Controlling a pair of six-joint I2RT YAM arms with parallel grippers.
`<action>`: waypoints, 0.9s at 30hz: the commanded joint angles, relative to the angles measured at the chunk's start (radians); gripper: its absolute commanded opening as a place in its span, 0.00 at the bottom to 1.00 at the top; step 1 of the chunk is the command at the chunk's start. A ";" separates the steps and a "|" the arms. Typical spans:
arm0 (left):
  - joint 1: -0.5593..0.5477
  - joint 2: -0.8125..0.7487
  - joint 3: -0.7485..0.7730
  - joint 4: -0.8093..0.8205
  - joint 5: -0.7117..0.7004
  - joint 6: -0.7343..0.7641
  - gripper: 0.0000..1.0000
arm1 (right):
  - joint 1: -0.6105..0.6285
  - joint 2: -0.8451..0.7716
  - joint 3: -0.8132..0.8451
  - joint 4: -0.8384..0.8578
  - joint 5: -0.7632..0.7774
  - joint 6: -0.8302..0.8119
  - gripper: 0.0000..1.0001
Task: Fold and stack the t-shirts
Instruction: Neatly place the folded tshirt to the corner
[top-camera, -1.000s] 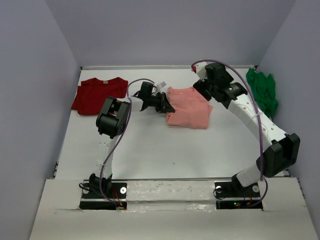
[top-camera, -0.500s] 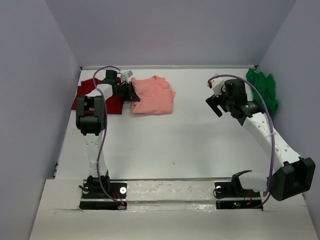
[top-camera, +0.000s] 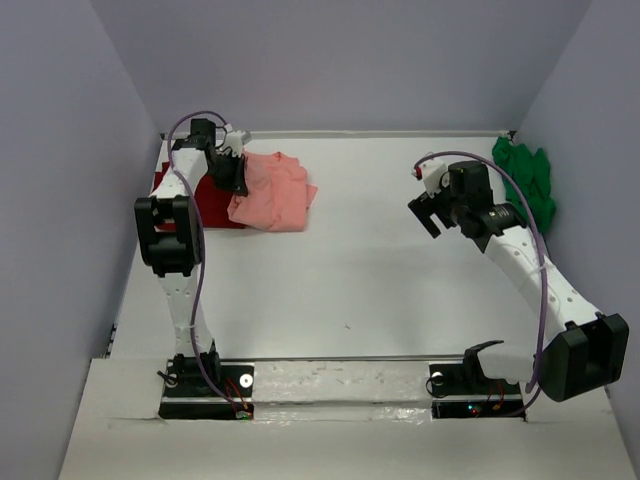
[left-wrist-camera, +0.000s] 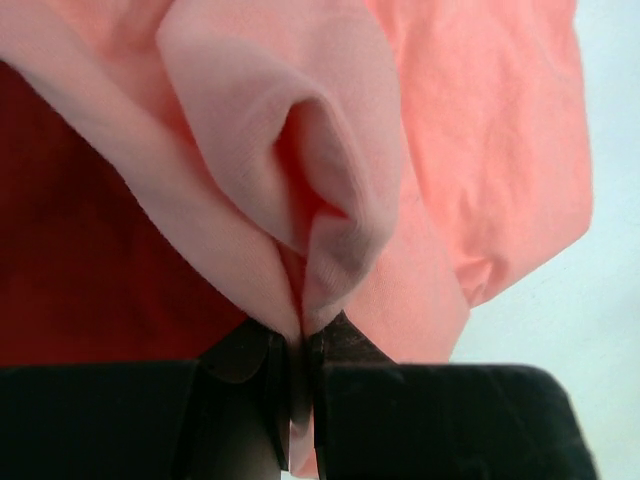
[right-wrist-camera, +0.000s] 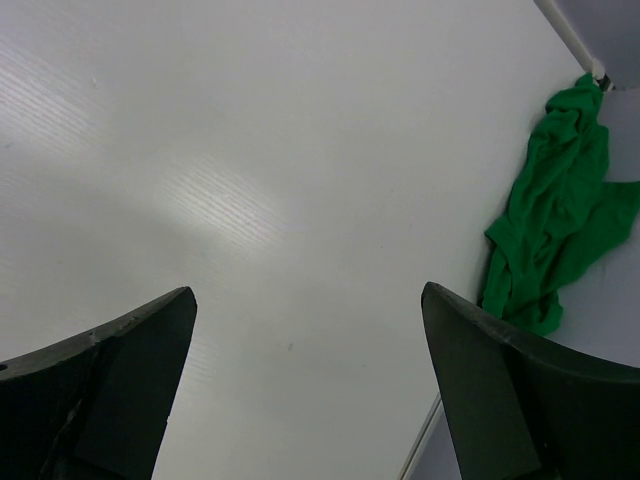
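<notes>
My left gripper is shut on an edge of the folded salmon-pink t-shirt and holds it at the far left of the table. The pink cloth partly overlaps the dark red t-shirt, which lies flat beneath it. In the left wrist view the pink fabric bunches out from between the closed fingers, with the dark red shirt on the left. My right gripper is open and empty above bare table. The bright green t-shirt lies crumpled in the far right corner and also shows in the right wrist view.
Grey-violet walls enclose the white table on the left, back and right. The table's far right corner post shows above the green shirt.
My left gripper has dragged the pink shirt from the table's middle to the far left, onto the dark red shirt. My right gripper stayed open and moved only a little.
</notes>
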 joint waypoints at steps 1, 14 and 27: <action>0.019 -0.119 0.102 -0.103 -0.103 0.062 0.00 | -0.006 -0.011 -0.022 0.051 -0.054 0.024 1.00; 0.047 -0.130 0.266 -0.253 -0.188 0.087 0.00 | -0.006 0.059 -0.054 0.061 -0.126 0.056 1.00; 0.065 -0.134 0.398 -0.381 -0.240 0.157 0.00 | -0.006 0.091 -0.070 0.080 -0.135 0.068 1.00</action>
